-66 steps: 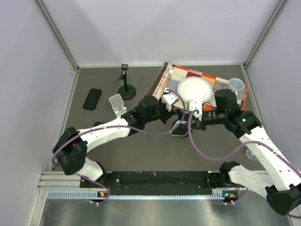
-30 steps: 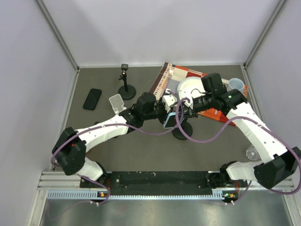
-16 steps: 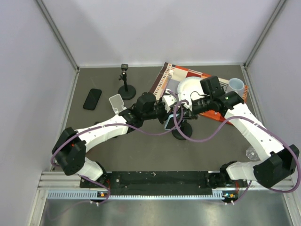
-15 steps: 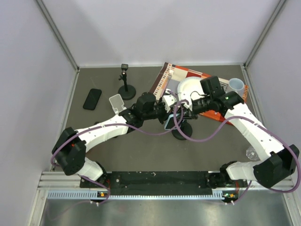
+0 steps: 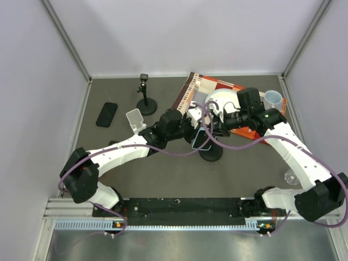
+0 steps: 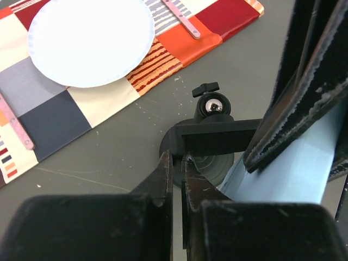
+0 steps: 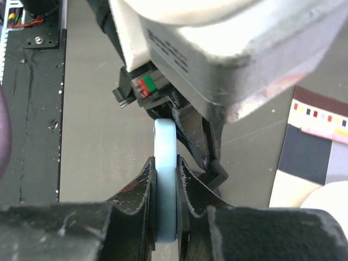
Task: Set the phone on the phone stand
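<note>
Two phones show up for us: a black phone [image 5: 107, 114] lying flat on the table [image 5: 163, 179] at the far left, and a light-blue phone [image 7: 165, 136] lifted off the surface near the middle. We see the right gripper [image 7: 165, 163] clamped on the light-blue phone, one finger on each broad face, with the phone edge-on to the right wrist camera. From above, it hangs tilted between the two wrists, just over the phone stand, a black mount [image 5: 211, 154] that has a round base, a ball head and a flat bracket. We cannot tell whether phone and mount touch. The left gripper [image 6: 176, 160] is clenched, finger against finger. Its tips sit at the left end of the mount's bracket, and we cannot tell whether they touch it. A white object stands on the table just left of the left arm's wrist, well apart from the light-blue phone. Behind it, toward the back wall, a black pole [image 5: 145, 99] stands on a round base. At the back right a patterned placemat [image 6: 217, 22] carries a white plate [image 6: 89, 41], and a pale cup [image 5: 273, 98] sits at the placemat's right end
</note>
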